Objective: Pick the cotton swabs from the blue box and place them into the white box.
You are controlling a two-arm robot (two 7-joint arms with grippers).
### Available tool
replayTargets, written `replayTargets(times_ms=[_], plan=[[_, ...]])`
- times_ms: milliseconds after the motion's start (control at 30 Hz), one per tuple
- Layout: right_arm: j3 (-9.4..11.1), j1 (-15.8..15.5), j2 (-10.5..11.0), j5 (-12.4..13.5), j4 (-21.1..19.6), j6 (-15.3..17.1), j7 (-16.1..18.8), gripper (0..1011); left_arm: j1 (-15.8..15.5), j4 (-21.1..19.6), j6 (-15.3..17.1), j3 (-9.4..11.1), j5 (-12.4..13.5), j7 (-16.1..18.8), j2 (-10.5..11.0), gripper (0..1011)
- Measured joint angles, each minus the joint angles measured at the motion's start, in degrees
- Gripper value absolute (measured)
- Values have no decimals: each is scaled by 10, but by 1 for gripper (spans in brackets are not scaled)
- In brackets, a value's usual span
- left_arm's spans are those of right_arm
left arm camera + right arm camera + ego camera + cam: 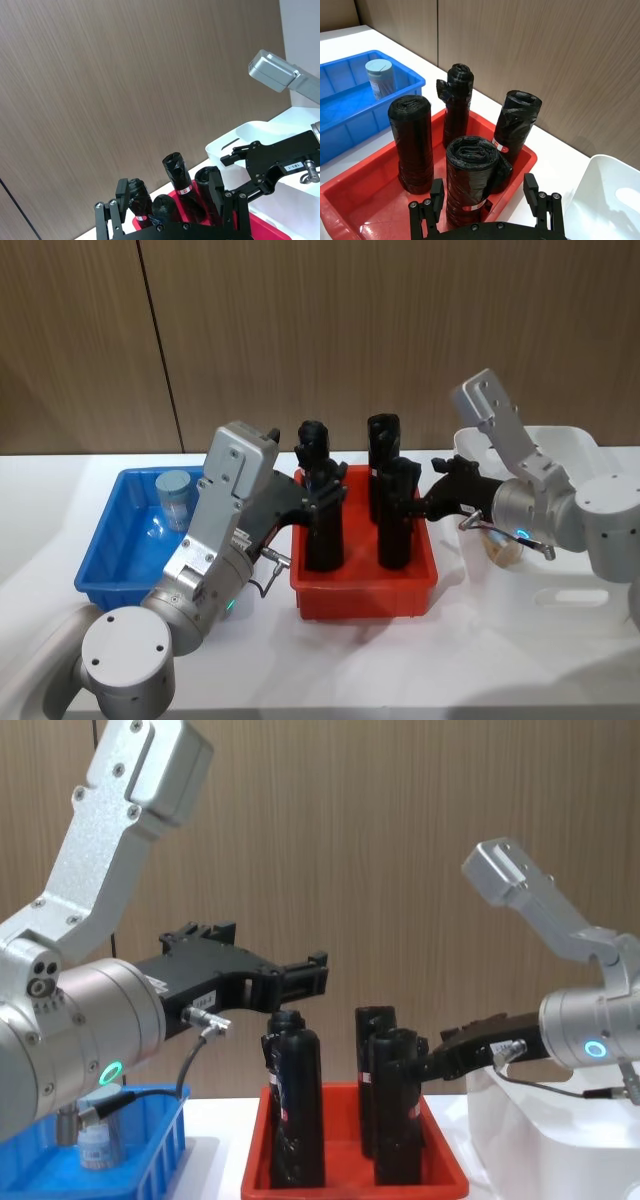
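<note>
Your left gripper hangs open and empty above the red tray of black rolls, at about 3 o'clock from the blue box. One cotton swab jar stands upright in that box's far part. Your right gripper sits open, holding nothing, at the tray's 3 o'clock edge, the white box behind it.

On the bench, the blue box sits left, the red tray of black rolls centre, the white box right; one cotton swabs jar stands in the blue box.
</note>
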Motion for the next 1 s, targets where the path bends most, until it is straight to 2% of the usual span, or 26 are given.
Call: replayTargets(times_ms=[1000], plan=[[-8, 39, -18, 4, 82, -29, -1, 1002, 0, 0, 0, 0, 0, 0, 0, 1004]])
